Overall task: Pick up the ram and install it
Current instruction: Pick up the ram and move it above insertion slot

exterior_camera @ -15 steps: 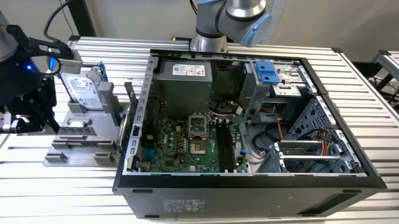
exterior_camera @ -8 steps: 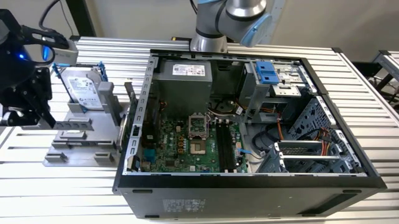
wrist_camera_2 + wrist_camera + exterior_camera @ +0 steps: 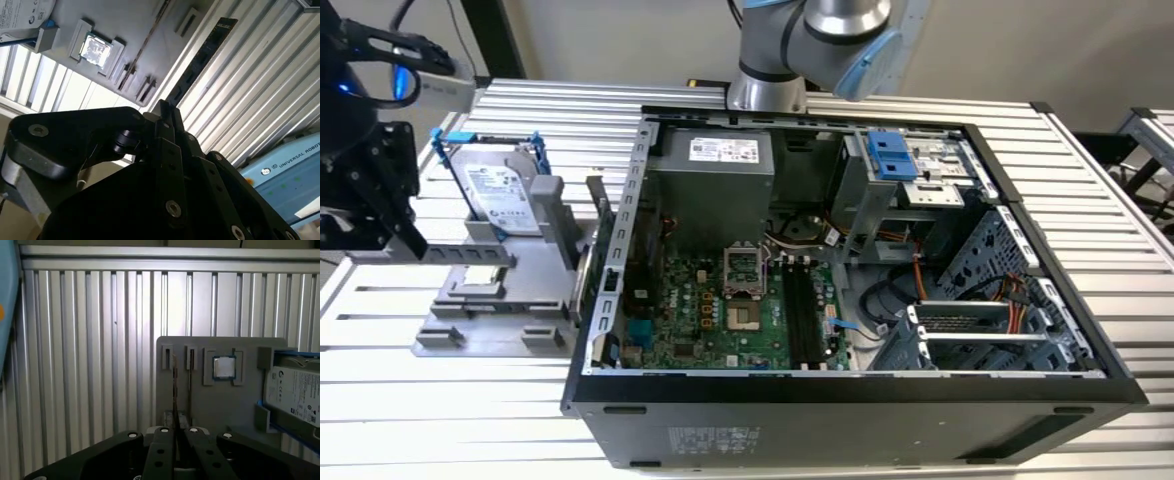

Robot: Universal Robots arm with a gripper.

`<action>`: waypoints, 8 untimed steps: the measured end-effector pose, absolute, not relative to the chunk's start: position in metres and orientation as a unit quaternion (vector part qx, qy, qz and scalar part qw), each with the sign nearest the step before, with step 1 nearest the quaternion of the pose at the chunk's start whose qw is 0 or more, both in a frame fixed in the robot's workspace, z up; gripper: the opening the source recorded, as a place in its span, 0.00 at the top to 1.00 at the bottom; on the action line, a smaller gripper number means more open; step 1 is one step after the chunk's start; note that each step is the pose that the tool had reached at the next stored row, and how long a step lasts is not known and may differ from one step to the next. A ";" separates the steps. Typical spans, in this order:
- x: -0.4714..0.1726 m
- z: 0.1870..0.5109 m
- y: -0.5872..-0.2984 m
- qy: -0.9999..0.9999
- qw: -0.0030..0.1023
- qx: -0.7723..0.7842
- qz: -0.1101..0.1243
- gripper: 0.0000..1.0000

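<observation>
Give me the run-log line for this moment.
gripper: shut on the ram | place: at the gray fixture | computer case: ram not installed

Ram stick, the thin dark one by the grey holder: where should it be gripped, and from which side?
Probably best: pinch its two broad flat faces, across its thinness, coming straight down onto the long upper edge. The ram is on edge at the gray holder, a thin line in the first wrist view, and the gripper lines up with that edge.

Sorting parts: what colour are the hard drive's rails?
Blue rails, clearest in the exterior view.
</observation>
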State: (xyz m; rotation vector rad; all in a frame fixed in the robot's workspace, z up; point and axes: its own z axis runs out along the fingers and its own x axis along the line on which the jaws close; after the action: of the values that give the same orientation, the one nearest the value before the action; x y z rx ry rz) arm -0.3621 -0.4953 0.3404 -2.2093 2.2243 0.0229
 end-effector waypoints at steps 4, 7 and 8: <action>-0.362 0.352 -0.495 0.709 0.003 -0.705 0.007 1.00; -0.362 0.361 -0.495 0.709 0.003 -0.705 0.007 1.00; -0.362 0.364 -0.495 0.709 0.003 -0.705 0.007 1.00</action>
State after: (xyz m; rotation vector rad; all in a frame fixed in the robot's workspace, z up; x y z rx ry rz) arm -0.3621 -0.4953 0.3636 -2.2095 2.2244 0.0230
